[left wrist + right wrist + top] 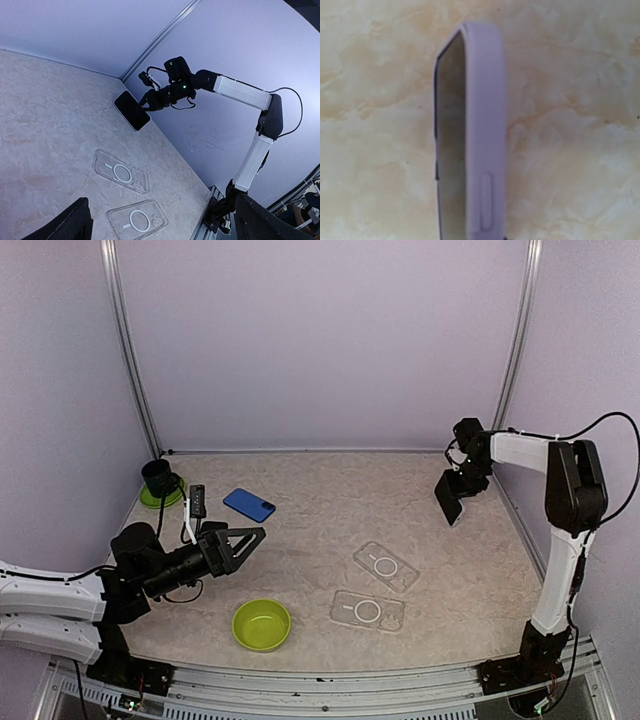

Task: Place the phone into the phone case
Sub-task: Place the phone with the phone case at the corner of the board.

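Closest to the lens is a lavender-edged phone (480, 125), seen edge-on. The right hand (458, 483) clamps it, tilted, over the tabletop (470, 580) at two o'clock. A clear phone case (385, 566) lies flat at four o'clock, with a second clear case (367, 610) just beside it at five. The left hand (250, 548), spread wide and holding nothing, hovers at nine o'clock near a blue phone (249, 504).

Bright, even, soft-shadowed light; the right wrist view is blurred.
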Controlling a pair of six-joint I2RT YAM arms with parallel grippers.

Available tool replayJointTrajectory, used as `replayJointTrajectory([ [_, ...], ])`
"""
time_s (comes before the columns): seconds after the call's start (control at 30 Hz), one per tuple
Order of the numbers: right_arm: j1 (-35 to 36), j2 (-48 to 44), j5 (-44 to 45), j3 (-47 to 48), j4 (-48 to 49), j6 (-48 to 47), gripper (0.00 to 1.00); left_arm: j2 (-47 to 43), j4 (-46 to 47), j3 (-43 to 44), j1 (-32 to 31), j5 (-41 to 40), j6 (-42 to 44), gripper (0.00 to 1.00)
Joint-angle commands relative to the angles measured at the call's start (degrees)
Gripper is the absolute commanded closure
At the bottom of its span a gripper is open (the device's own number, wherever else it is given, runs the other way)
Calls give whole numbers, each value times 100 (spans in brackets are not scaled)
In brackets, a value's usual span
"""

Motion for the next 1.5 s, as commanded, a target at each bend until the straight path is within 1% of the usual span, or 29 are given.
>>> replayJointTrajectory([
  [0.0, -115, 187, 576, -432, 32, 10, 86, -79, 122, 1, 38, 93, -81, 4],
  [0.2, -192, 27, 587, -549, 48, 10, 85, -172, 97, -45, 33, 106, -170, 4],
  [0.33, -250, 20, 534, -591, 57, 13, 81, -279, 62, -93, 33, 92, -231, 4],
  [0.53, -281, 59, 365, -653, 130, 15, 65, -470, -40, -188, 33, 22, -261, 4],
  [0.73, -314, 89, 220, -692, 193, 19, 57, -587, -93, -206, 33, -24, -274, 4],
  [0.93, -373, 100, 283, -736, 202, -11, 48, -574, -88, -193, 24, -25, -292, 4],
  [1.03, -388, 46, 354, -716, 184, -22, 42, -539, -76, -176, 29, -7, -320, 4],
  [1.17, -388, -91, 548, -696, 217, 0, 27, -478, -94, -143, 24, -17, -309, 4],
  [1.27, -388, -262, 463, -664, 213, 36, 18, -450, -126, -106, 20, 11, -323, 4],
  [1.4, -296, -856, 359, -849, 413, 56, 6, -392, -428, 34, 5, -109, -236, 3],
  [1.47, -202, -1221, 305, -1009, 547, 83, 1, -307, -711, 210, -41, -135, -124, 1],
])
